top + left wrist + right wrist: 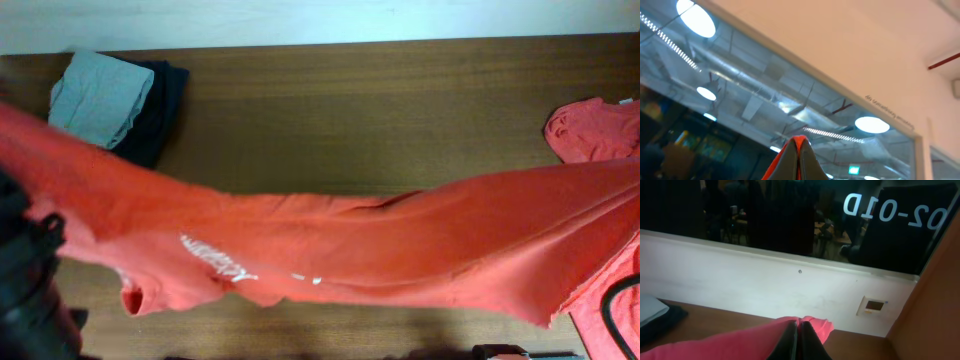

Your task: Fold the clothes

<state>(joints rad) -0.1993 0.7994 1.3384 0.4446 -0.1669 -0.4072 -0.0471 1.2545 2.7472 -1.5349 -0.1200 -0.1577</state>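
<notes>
An orange-red T-shirt [400, 240] hangs stretched above the table from the left edge to the right edge. Its white chest print [215, 260] and small white label [305, 278] face up near the front. My left gripper [799, 142] is shut on a fold of this orange cloth [801, 141] and points up at the ceiling. My right gripper [799, 325] is shut on the shirt's other end [740, 340], above the table. The dark left arm [25, 290] shows at the lower left. A second orange-red shirt [595, 130] lies crumpled at the back right.
A pale grey-green folded garment [100, 95] lies on a dark navy one [160, 110] at the back left of the brown table [350, 100]. More orange cloth and a black cable [612, 310] sit at the front right corner. A white wall runs behind the table.
</notes>
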